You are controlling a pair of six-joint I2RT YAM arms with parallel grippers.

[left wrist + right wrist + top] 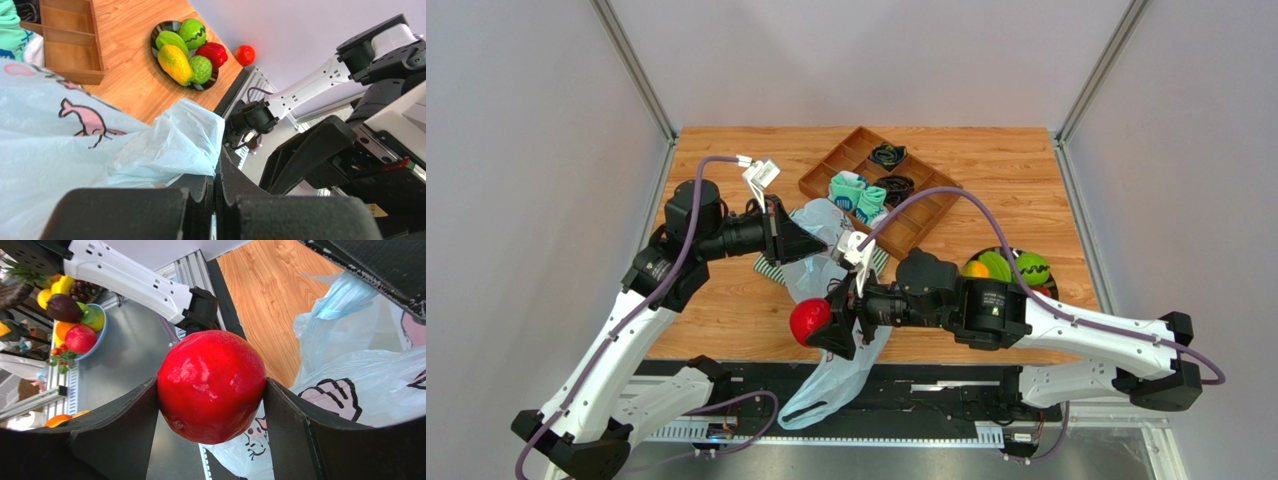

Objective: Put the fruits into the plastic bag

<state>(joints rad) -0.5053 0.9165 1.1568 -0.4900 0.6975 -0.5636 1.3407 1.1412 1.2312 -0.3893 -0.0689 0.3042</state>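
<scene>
Transfer step in hand. Plastic bag (pixel 838 378) draped from mid-surface over the near edge, rim pinched tight in left gripper (pixel 215 195). Other fruits (pixel 185 50) heaped on black plate (pixel 197 88) by the right edge. Red fruit (pixel 809 321) clamped in right gripper (pixel 212 390) above the near edge, beside the bag. Next, probably: over the mouth, then release.

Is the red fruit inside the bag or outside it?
Outside: the right gripper clamps the red fruit, beside the plastic bag.
</scene>
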